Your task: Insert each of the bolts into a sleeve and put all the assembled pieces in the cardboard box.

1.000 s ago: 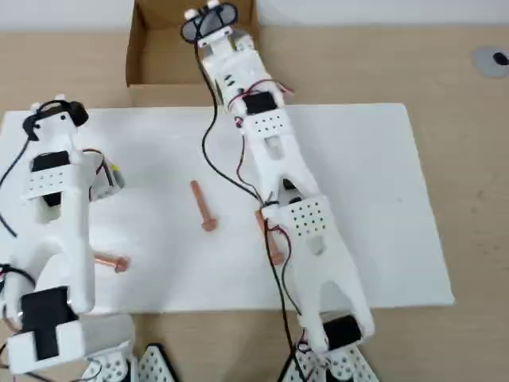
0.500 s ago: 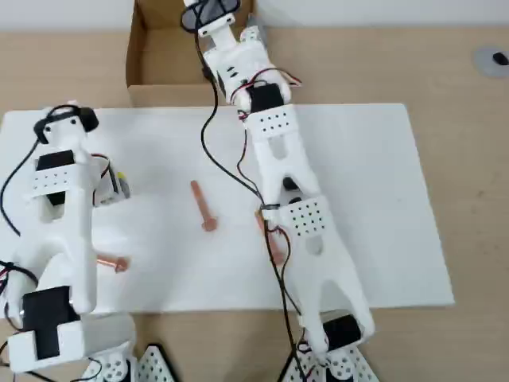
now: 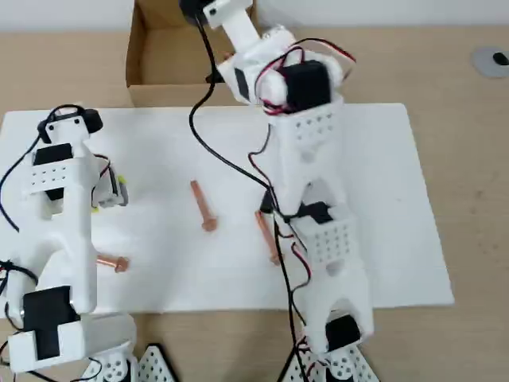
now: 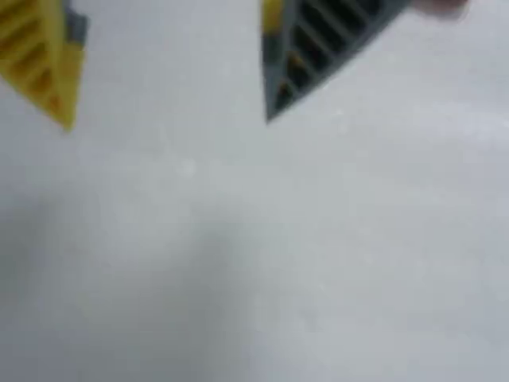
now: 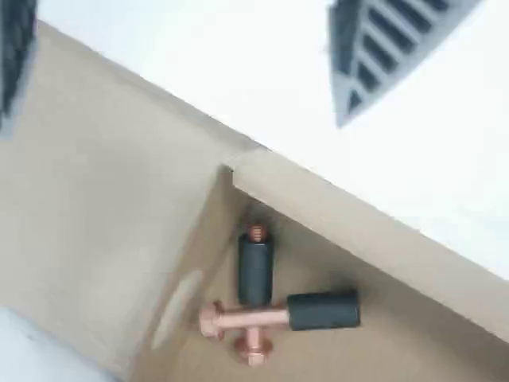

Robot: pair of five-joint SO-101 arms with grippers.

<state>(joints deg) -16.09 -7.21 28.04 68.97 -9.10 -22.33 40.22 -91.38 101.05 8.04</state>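
White mat (image 3: 382, 199) on the table (image 3: 461, 159) is carrying three loose bolts (image 3: 203, 205). Over it the left gripper (image 4: 167, 123) is hovering, fingers spread, holding nothing. Above the box (image 5: 334, 215) the right gripper (image 5: 179, 127) is hanging, likewise spread and empty; two sleeved bolts (image 5: 322, 310) are lying crossed inside.

Overhead view far; left wrist close over sheet (image 4: 318, 263); right wrist into box (image 5: 111, 207).

Cardboard box (image 3: 141, 56): far part cut by top edge, right side hidden under right arm (image 3: 306, 127). Bolt (image 3: 267, 235) half covered by same arm and cables. Second bolt (image 3: 116, 263): one end under left arm (image 3: 60, 199). Left fingertips (image 4: 48, 64) blurred, cut by edge. Right fingertip (image 5: 390, 48) likewise cut. Dark blur (image 5: 14, 56) opposite, possibly its other finger.
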